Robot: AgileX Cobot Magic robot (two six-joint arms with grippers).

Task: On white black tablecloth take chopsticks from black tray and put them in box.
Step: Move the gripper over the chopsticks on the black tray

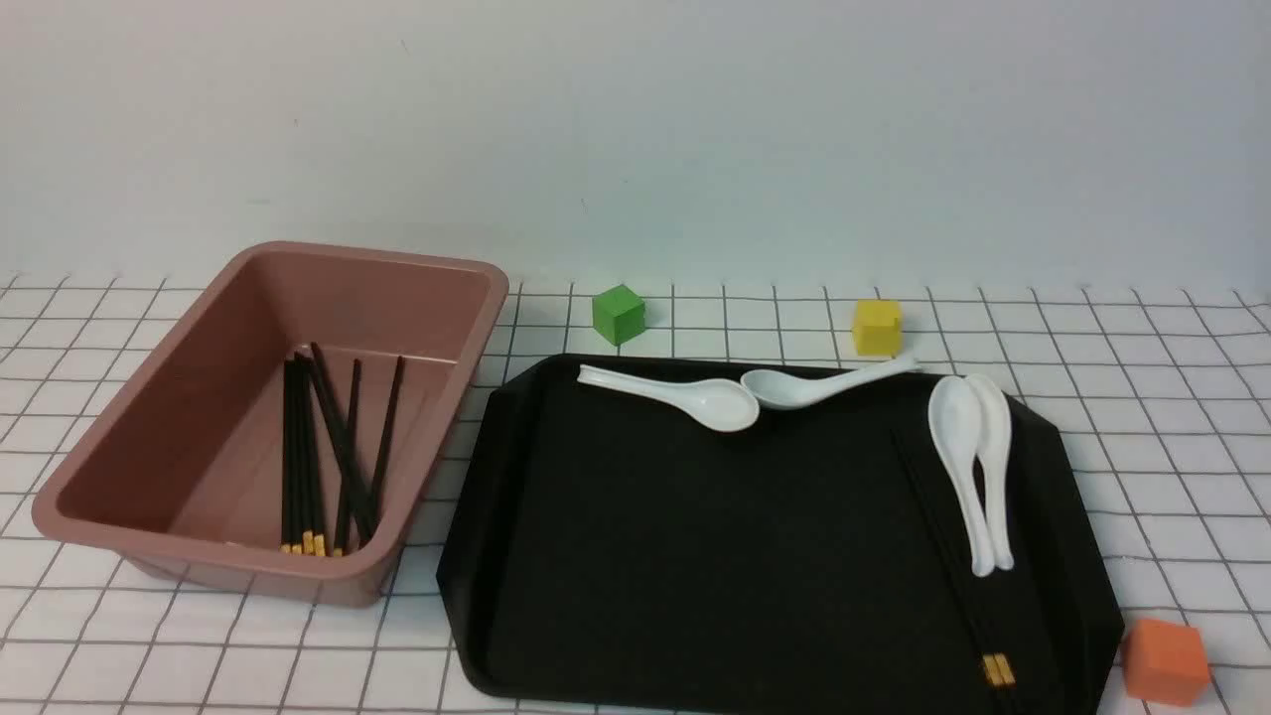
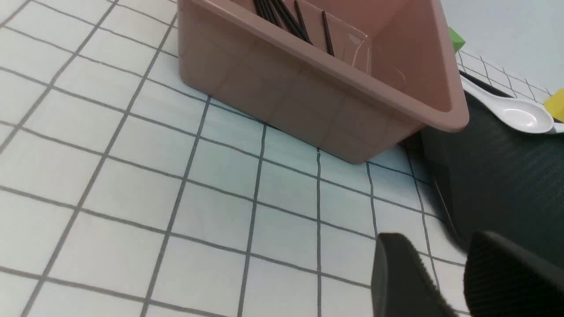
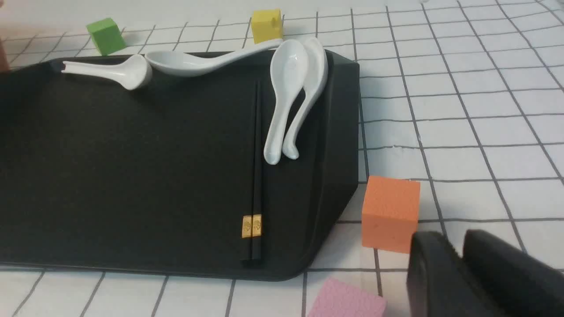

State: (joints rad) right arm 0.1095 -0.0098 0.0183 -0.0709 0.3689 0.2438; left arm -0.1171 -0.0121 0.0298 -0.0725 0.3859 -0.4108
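A pair of black chopsticks (image 1: 948, 556) with gold bands lies on the right side of the black tray (image 1: 695, 556), beside two white spoons; it also shows in the right wrist view (image 3: 255, 167). Several more chopsticks (image 1: 323, 467) lie inside the pink-brown box (image 1: 149, 427) at the left, also seen in the left wrist view (image 2: 286, 17). Neither gripper shows in the front view. My left gripper (image 2: 443, 246) is open and empty over the tablecloth (image 2: 132, 176), near the box (image 2: 335, 97) and the tray's corner. My right gripper (image 3: 458, 244) is shut and empty, off the tray's right side by the orange cube.
Four white spoons lie on the tray: two along the far rim (image 1: 695, 392), two at the right (image 1: 978, 467). A green cube (image 1: 619, 314) and a yellow cube (image 1: 878, 326) stand behind the tray. An orange cube (image 3: 390, 211) and a pink block (image 3: 343, 304) sit near my right gripper.
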